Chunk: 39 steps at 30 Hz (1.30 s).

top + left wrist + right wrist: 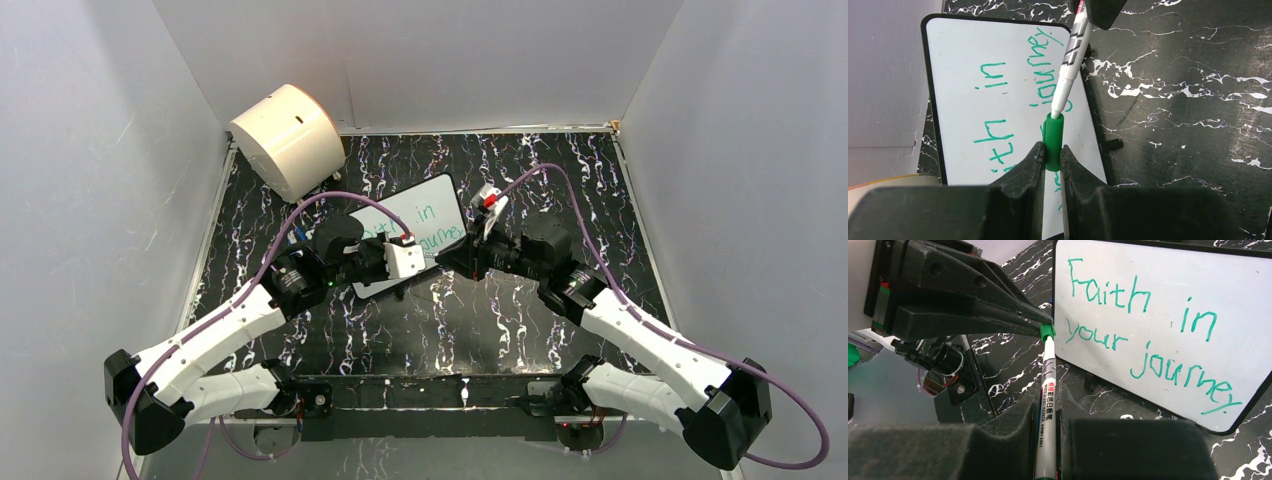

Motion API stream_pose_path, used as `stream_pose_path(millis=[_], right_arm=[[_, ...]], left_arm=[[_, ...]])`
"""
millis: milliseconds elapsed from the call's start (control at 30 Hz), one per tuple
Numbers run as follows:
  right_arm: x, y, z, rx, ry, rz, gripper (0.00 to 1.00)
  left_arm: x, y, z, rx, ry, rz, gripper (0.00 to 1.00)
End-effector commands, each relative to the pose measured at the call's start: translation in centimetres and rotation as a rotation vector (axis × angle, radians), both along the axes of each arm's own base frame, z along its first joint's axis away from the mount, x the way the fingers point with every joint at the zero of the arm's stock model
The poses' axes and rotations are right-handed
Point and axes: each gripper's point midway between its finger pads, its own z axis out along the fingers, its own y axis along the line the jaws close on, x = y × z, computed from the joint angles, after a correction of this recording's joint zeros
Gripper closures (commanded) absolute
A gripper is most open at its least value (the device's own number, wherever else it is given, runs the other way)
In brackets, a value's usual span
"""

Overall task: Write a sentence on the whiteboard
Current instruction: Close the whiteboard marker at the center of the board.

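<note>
**Sentence on the board — marker being capped**

Board: the whiteboard (1158, 270) is propped on its black feet near the middle of the table (500, 330), just ahead of both my wrists. The sentence (1147, 360) reads "Faith in your journey." in green, in two slanted lines with the closing stop in place. I judge the writing itself finished.

Fingers: my right fingers (1020, 417) pinch the marker (1048, 390) by its barrel, nib end pointing away from me. My left fingers (1033, 162) are pressed onto the green cap (1053, 142), its open mouth facing the nib.

Contact: the nib end sits at the cap's mouth, but the marker's pale neck is exposed — not seated, as far as I can tell.

Left to do, in my judgement: press marker and cap together along one line until closed, then put the marker down.
</note>
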Motion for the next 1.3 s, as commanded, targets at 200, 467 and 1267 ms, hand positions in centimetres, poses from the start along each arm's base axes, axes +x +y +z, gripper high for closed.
stream_pose_path(millis=[200, 467, 1267], right_arm=[[0.6, 0.9, 2.0, 0.031, -0.044, 0.025, 1.0], [0.1, 1.8, 1.7, 0.024, -0.007, 0.087, 1.0], [1.4, 1.4, 0.4, 0.144, 0.016, -0.011, 1.0]], left_arm=[[-1.0, -1.0, 0.7, -0.023, 0.006, -0.072, 1.0], [-1.7, -2.6, 1.8, -0.046, 0.005, -0.132, 1.0], [-2.3, -5.7, 5.0, -0.194, -0.039, -0.164, 1.0]])
